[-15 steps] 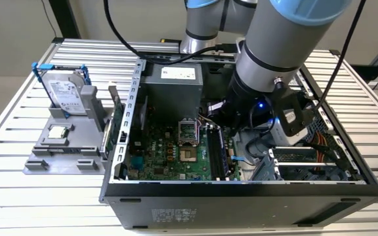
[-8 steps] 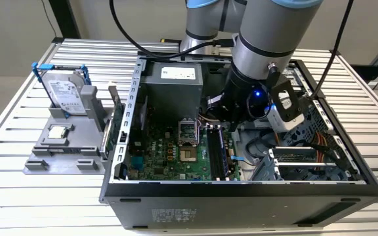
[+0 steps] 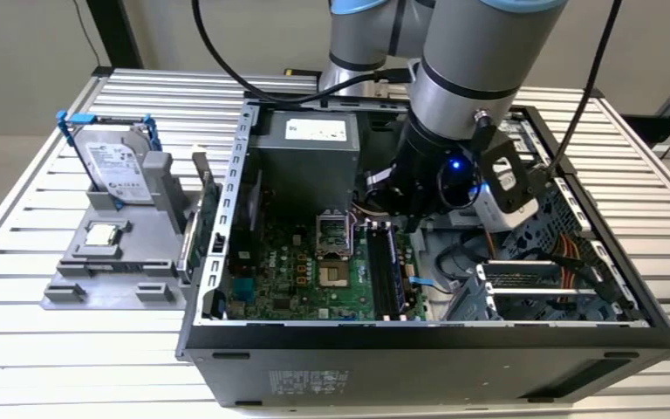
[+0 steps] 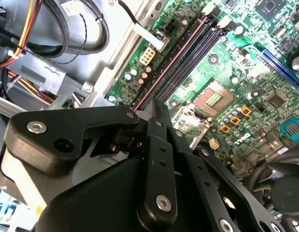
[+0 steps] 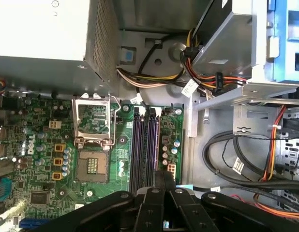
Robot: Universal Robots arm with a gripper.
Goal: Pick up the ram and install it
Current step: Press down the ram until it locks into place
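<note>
The ram (image 3: pixel 386 266) is a long narrow stick standing on edge in a memory slot of the green motherboard (image 3: pixel 300 271), inside the open computer case. In the second wrist view its thin top edge (image 4: pixel 171 62) runs as a reddish line along the slot nearest the cables. My gripper (image 3: pixel 411 205) hangs inside the case over the far end of that slot. Its black fingers are shut, with the tips (image 4: pixel 156 107) together right at the stick's end. I cannot tell whether they touch it. The first wrist view has the gripper (image 5: pixel 164 176) at the end of the memory slots (image 5: pixel 145 145).
The case walls (image 3: pixel 224 201) close in the board. A grey power supply (image 3: pixel 311 140) sits at the back, and a drive cage with cables (image 3: pixel 544 279) is on the exterior view's right. Outside the case, a grey fixture (image 3: pixel 108 271) carries a hard drive (image 3: pixel 114 166) and a processor chip (image 3: pixel 102 234).
</note>
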